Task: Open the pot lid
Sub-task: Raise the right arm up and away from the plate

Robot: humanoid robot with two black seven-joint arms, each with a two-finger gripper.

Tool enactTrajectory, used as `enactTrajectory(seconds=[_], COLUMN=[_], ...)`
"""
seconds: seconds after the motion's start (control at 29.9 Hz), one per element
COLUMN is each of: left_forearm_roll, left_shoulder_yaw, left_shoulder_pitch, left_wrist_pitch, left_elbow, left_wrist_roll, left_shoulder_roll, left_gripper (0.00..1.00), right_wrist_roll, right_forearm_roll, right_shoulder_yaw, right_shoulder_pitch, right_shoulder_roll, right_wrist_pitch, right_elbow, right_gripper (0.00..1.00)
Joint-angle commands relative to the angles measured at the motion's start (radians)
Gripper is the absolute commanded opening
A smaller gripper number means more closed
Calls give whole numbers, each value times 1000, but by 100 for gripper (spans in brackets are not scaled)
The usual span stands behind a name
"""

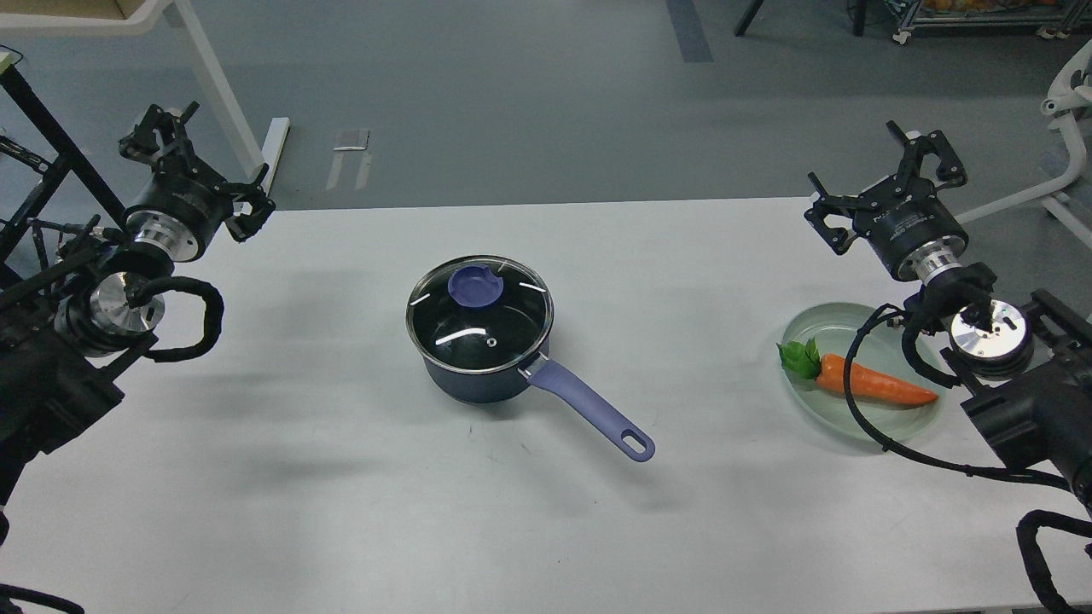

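Note:
A small dark navy pot point(478, 375) stands in the middle of the white table point(341, 512), its long lavender-blue handle point(593, 412) pointing toward the front right. The clear glass lid point(479, 314) sits flat on the pot, with its lavender-blue knob point(475, 286) toward the back. My left gripper point(215, 164) hovers open at the table's far left edge, well away from the pot. Far to the right of the pot, near the back right of the table, my right gripper point(872, 177) also stands open. Neither holds anything.
A pale green glass plate point(815, 328) with a carrot point(870, 382) lies at the right, under my right arm's cables. A white frame leg point(222, 94) stands on the floor behind the table's left end.

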Motion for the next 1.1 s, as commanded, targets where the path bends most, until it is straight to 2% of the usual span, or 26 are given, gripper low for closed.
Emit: enactTrajectory(seconds=[0.0,0.27,0.4,0.54,0.67,0.9,1.07], left_forearm_roll=[5,7,8,42,123,133,134], left_shoulder_yaw=[0,0,-2,4,0,9,4], left_shoulder_pitch=[7,7,3,-7,-10,-8,-5], left_wrist_pitch=[1,18,15,3,3,18,0], left_elbow=[-3,-12,-10,-9,-1,-1,-3], left_wrist_roll=[-3,-17,-9,-4,-4,-15,-10], left_shoulder_roll=[4,17,24,63,67,62,80], left_gripper=[99,100,99,99,99,99,99], right_wrist_roll=[0,-2,-2,-2,0,0,0], right_forearm_roll=[0,-5,-15,-40,-77,-310,-523], right_shoulder_yaw=[-7,-24,-94,-313,-575,-908,-1190], right_shoulder_pitch=[-2,1,27,158,331,619,845], right_shoulder_roll=[0,-1,-59,-202,-268,-305,-287], right_wrist_pitch=[0,0,0,-8,-22,-122,-196], right_elbow=[0,17,63,142,221,388,575], right_gripper=[100,100,100,100,100,100,98])
